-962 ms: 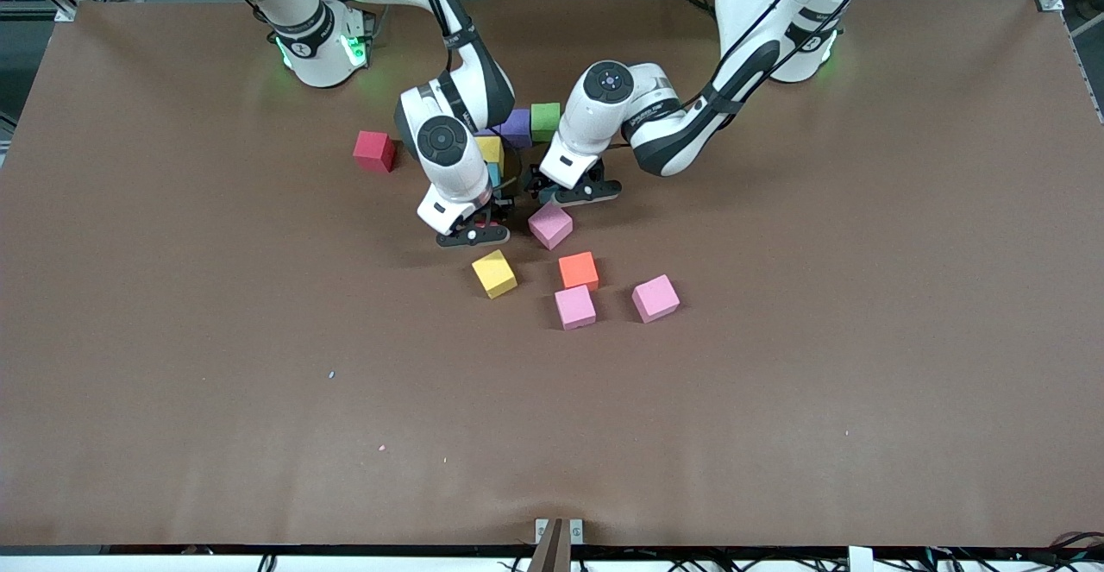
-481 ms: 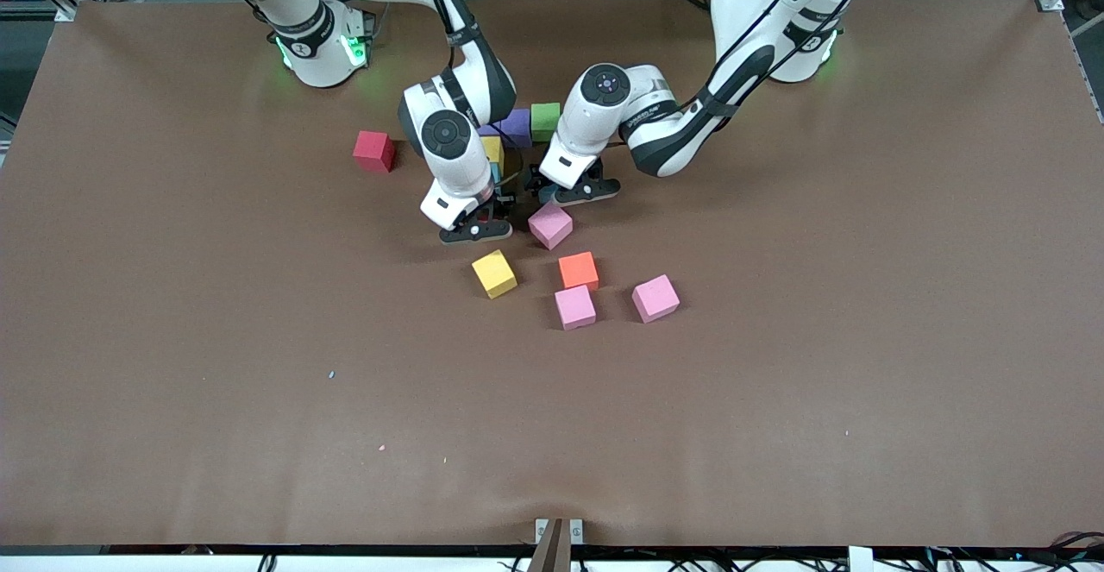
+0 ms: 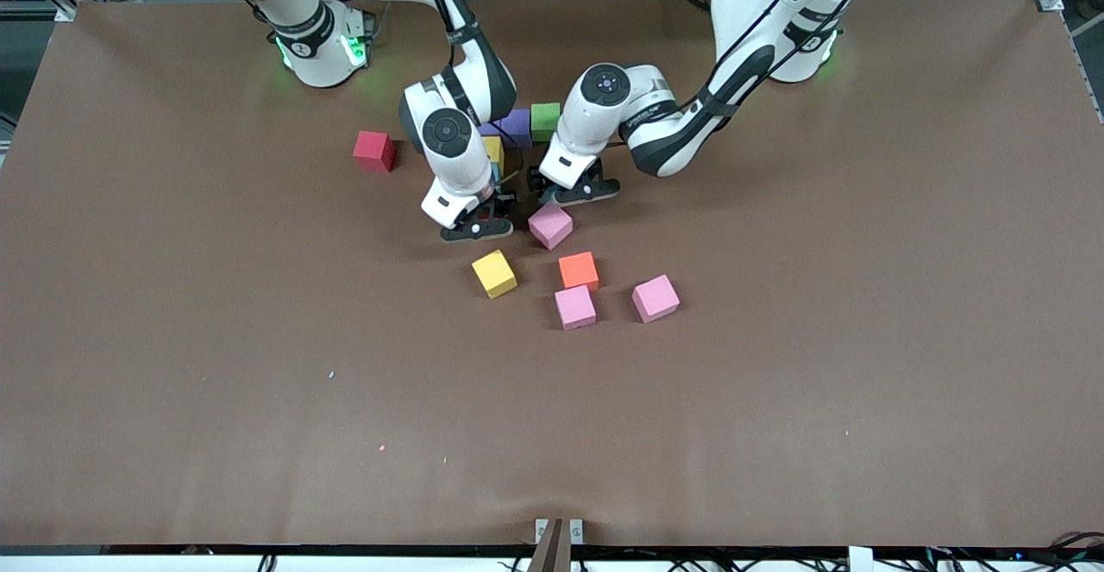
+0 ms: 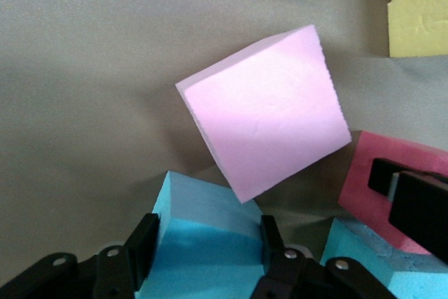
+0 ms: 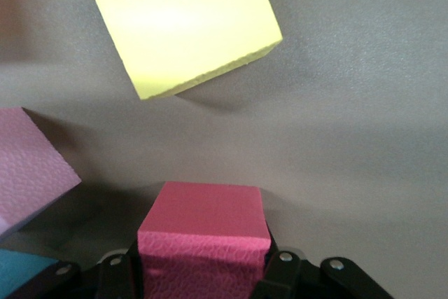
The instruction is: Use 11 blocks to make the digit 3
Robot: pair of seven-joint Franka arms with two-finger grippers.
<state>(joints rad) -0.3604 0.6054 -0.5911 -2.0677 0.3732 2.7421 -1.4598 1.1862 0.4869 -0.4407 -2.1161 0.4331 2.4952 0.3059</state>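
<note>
We note right gripper [image 5: 203, 271] clenched on a red-pink block [image 5: 203, 232], down near the table | left gripper [image 4: 206, 257] is closing around a blue block [image 4: 203, 243] just beside it | tilted pink block [image 3: 550, 225] touches the blue one, crowding the left arm's placement.

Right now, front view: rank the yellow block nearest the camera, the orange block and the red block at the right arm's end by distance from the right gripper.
1. Yellow block, just camera-side of the right gripper.
2. Orange block, toward the left arm's end.
3. Red block, farther from the camera.
</note>
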